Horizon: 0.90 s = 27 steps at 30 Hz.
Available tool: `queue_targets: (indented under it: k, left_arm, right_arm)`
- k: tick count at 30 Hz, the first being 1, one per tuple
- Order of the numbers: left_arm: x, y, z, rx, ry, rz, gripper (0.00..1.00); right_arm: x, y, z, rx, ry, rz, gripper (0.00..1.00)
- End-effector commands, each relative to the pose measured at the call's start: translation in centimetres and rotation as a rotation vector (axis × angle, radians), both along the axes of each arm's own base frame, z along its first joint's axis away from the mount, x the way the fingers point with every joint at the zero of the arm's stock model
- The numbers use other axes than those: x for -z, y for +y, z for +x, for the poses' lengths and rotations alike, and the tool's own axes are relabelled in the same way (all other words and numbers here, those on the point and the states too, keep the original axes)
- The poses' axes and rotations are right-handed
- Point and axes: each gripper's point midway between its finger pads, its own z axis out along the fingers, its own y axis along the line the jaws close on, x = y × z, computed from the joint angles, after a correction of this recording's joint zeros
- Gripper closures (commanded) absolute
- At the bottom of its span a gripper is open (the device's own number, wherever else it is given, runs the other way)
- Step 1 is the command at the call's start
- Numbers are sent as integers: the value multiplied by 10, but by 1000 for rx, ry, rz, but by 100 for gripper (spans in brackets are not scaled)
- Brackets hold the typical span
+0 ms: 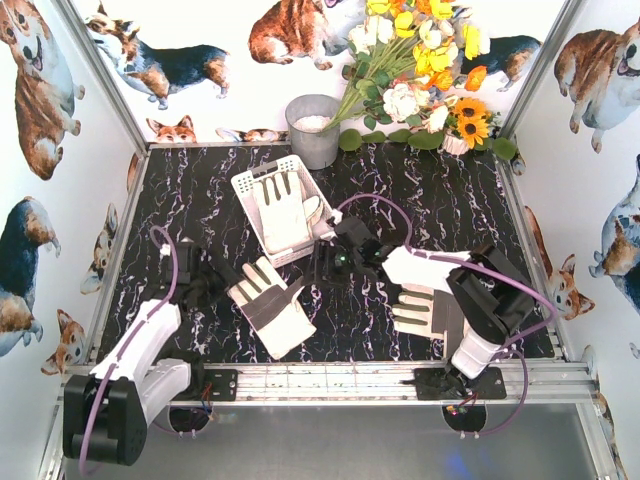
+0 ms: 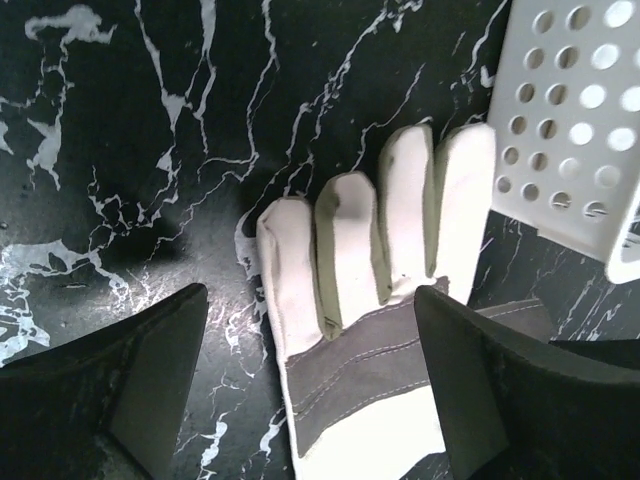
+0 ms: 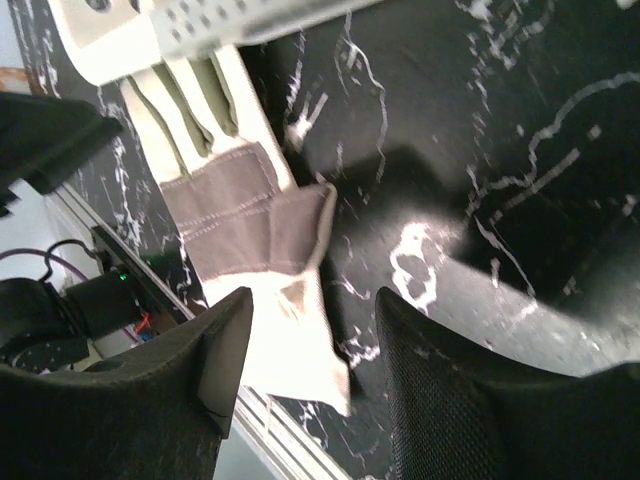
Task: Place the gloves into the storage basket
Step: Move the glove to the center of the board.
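Left gripper (image 2: 310,300) released, jaws astride a glove (image 2: 350,260) near the worktop's (image 1: 450,210) front edge. Right gripper (image 3: 312,300) unclenched beside that glove.

Layout around the storage basket (image 1: 243,190) on the tabletop (image 1: 450,210)
One glove (image 1: 283,215) is contained in the basket; a second glove (image 1: 268,303) is laid just before it, a third glove (image 1: 418,310) further right; a bucket (image 1: 314,130) is placed behind the basket.
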Motion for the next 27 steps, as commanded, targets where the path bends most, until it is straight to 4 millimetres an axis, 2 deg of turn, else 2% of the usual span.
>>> queue_targets:
  k: [1,7,11,14,17,22,25,27]
  left_arm:
    - [3,-5,4,-44,-46,-72,27]
    - [20,-15,-2,-26,-10,-125,46]
    - [21,-14,-3,-31,-11,-125,51]
    - [26,-13,-6,-37,-5,-117,55]
    - [31,-11,-8,-43,4,-111,64]
    - [33,-12,-8,-41,-5,-115,89]
    - [34,-16,-11,-13,3,-125,99]
    - [33,-22,-13,31,9,-138,100]
  right_arm:
    - [-26,31,25,-12,-91,108,47]
    - [-17,46,29,-47,-55,129,53]
    - [-15,55,30,-73,-43,141,57]
    - [-11,56,26,-87,-23,142,68]
    - [-10,58,20,-112,7,161,81]
    - [-14,57,4,-153,55,195,99]
    - [-17,48,-9,-151,91,190,100]
    - [-19,38,-18,-141,112,170,100]
